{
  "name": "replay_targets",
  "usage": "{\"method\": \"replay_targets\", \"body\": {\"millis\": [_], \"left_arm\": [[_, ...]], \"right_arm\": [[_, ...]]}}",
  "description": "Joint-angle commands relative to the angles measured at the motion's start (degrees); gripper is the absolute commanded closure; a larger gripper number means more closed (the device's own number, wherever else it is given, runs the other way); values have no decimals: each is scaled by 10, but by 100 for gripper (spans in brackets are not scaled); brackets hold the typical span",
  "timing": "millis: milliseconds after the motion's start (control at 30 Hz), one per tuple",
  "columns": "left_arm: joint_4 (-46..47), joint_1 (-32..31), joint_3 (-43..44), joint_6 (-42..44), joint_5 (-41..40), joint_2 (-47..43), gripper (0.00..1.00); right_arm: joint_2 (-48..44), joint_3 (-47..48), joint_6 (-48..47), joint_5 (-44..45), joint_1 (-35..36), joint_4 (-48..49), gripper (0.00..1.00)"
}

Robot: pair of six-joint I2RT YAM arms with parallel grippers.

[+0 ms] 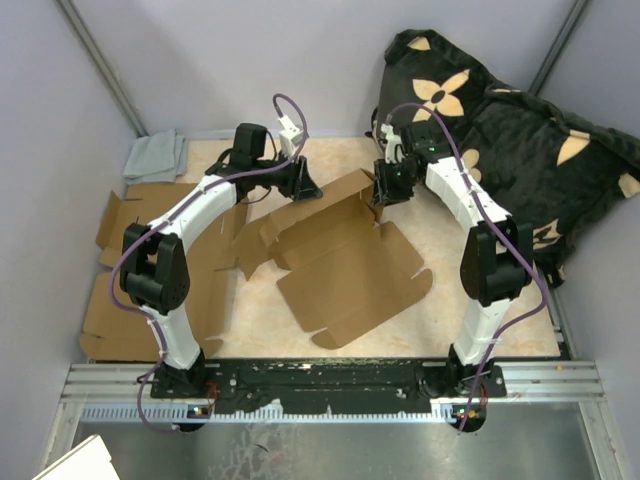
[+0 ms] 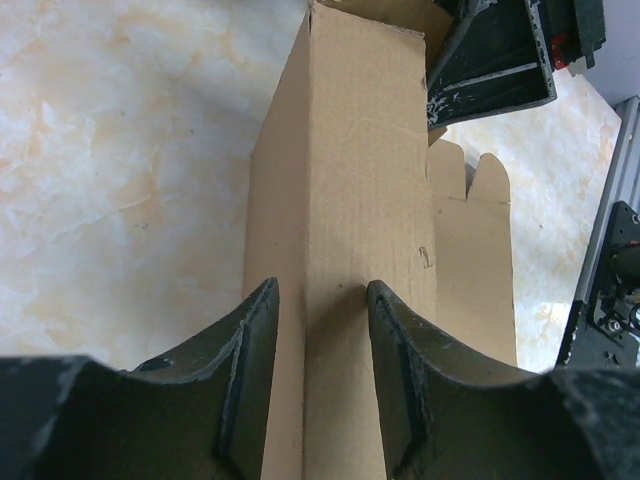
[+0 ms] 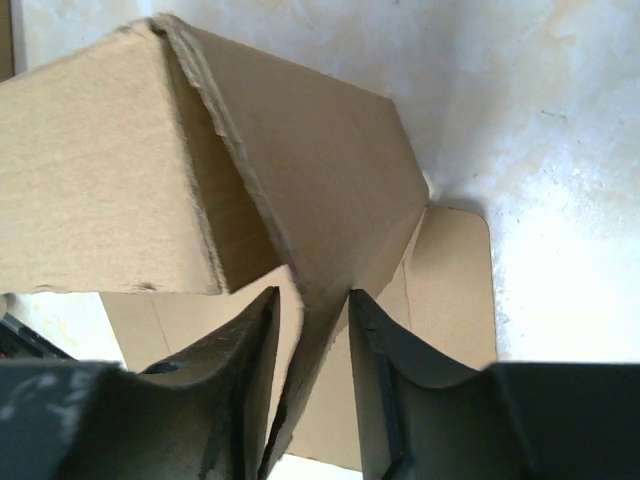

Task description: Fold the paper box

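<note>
The paper box (image 1: 345, 265) is a brown cardboard blank lying mostly flat mid-table, with its far wall lifted upright. My left gripper (image 1: 305, 185) is at the middle of that wall. In the left wrist view its jaws (image 2: 320, 290) straddle the folded wall's ridge (image 2: 340, 180) and are part open. My right gripper (image 1: 385, 192) is at the wall's right end. In the right wrist view (image 3: 312, 295) it is part open around a cardboard flap (image 3: 330, 250) beside a folded corner. The right gripper also shows in the left wrist view (image 2: 495, 55).
Several flat cardboard blanks (image 1: 120, 300) lie stacked at the left. A grey cloth (image 1: 155, 155) sits at the back left. A black flowered cloth (image 1: 520, 130) is heaped at the back right. A metal rail (image 1: 330, 385) holds the arm bases at the near edge.
</note>
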Motion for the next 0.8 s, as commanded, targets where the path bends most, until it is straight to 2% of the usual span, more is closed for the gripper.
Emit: {"method": "replay_targets", "body": {"millis": [0, 167, 367, 600, 767], "left_arm": [[-11, -2, -8, 13, 8, 8, 53], [-15, 2, 6, -2, 25, 28, 54], [-15, 10, 24, -14, 38, 41, 54], [-12, 17, 25, -22, 51, 43, 54], [-8, 19, 29, -33, 62, 50, 54]], "right_arm": [[-10, 5, -24, -45, 3, 27, 61], [-18, -4, -59, -55, 3, 30, 52], [-60, -31, -71, -81, -25, 75, 48], [-144, -106, -74, -115, -85, 208, 47], [-188, -173, -92, -147, -103, 319, 47]]}}
